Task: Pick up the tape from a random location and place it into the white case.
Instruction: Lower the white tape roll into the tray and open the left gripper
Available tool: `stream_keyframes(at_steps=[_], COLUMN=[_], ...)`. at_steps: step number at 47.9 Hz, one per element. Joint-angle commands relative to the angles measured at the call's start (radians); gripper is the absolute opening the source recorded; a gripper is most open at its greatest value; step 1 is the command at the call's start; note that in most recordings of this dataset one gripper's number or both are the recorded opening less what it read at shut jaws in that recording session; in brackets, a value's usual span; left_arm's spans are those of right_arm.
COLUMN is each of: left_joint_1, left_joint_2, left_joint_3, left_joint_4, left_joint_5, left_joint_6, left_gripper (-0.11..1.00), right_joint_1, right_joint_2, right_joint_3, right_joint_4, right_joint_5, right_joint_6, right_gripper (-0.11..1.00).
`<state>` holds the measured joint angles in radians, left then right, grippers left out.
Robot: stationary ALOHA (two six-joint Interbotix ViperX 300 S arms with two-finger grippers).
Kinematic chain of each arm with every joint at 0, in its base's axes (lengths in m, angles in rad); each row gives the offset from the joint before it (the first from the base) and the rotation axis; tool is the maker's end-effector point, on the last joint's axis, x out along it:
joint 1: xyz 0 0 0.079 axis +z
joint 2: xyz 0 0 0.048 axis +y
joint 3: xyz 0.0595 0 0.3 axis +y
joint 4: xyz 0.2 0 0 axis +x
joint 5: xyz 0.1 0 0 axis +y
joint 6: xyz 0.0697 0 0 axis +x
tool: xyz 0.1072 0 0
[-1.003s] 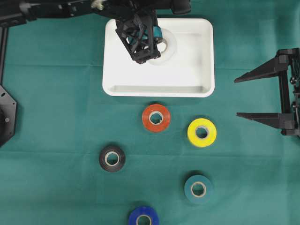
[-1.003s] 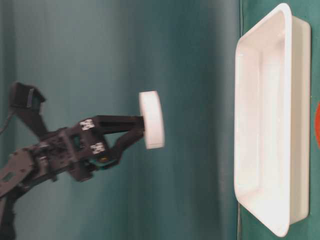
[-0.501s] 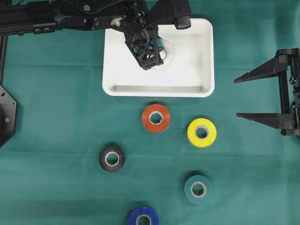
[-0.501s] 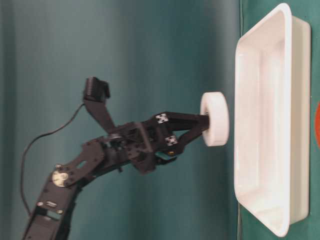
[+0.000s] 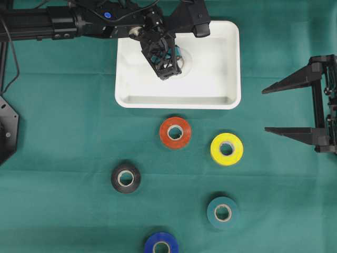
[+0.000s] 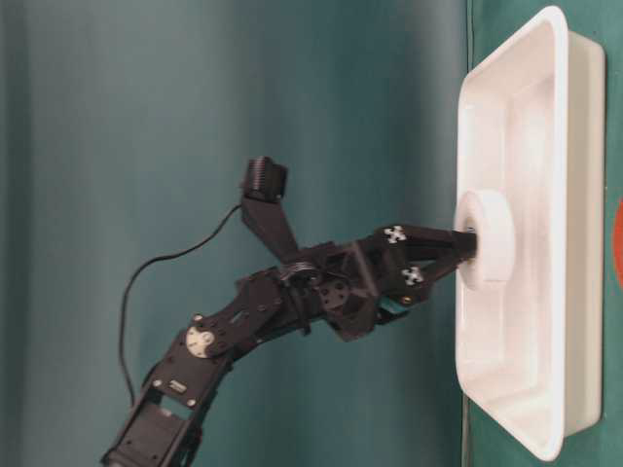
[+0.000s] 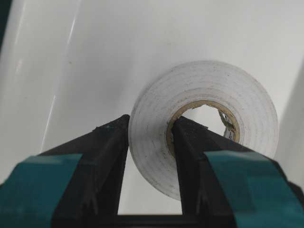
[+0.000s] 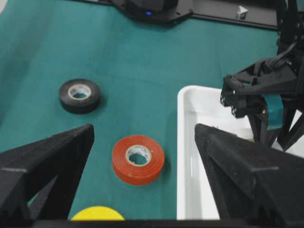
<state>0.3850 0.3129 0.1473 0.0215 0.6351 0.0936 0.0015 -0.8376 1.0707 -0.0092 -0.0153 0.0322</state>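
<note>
The left claw (image 6: 465, 261) has lowered the white tape (image 6: 487, 251) down into the white case (image 6: 565, 243).

red roll (image 5: 175, 132) | yellow roll (image 5: 227, 149) | black roll (image 5: 126, 178) | teal roll (image 5: 222, 212) | blue roll (image 5: 161, 244)

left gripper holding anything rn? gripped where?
Yes. The left gripper holds the white tape roll by its wall, one finger outside the roll, one in the core, inside the white case. The right gripper is open and empty.

Left gripper (image 7: 149, 142) angled downward, jaws clamped together, right gripper (image 5: 271, 109) level, jaws spread wide
</note>
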Motion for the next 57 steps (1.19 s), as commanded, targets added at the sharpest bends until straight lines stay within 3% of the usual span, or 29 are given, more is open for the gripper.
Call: stream_keyframes(at_steps=[1, 33, 35, 43, 46, 57], left_joint_1=[0.000, 0.000, 0.002, 0.000, 0.002, 0.002], left_joint_2=[-0.005, 0.006, 0.006, 0.006, 0.005, 0.005], left_joint_3=[-0.011, -0.011, -0.009, -0.011, -0.009, -0.009], left_joint_4=[0.002, -0.005, -0.006, -0.006, -0.006, -0.006], left_joint_5=[-0.014, -0.032, -0.031, -0.031, -0.031, -0.029], left_joint_6=[-0.002, 0.025, 0.025, 0.025, 0.025, 0.025], left_gripper=[0.24, 0.24, 0.30, 0.78, 0.91, 0.86], right_joint_1=[-0.002, -0.002, -0.002, -0.002, -0.002, -0.002], right_joint_2=[0.003, 0.003, 0.003, 0.003, 0.003, 0.003], right_joint_3=[-0.025, -0.026, -0.026, -0.026, -0.028, -0.026], right_joint_4=[0.000, 0.000, 0.000, 0.000, 0.000, 0.000], right_joint_5=[-0.003, -0.003, -0.003, -0.005, -0.003, -0.005], right_joint_6=[0.000, 0.000, 0.000, 0.000, 0.000, 0.000], right_gripper=[0.91, 0.91, 0.91, 0.91, 0.91, 0.91])
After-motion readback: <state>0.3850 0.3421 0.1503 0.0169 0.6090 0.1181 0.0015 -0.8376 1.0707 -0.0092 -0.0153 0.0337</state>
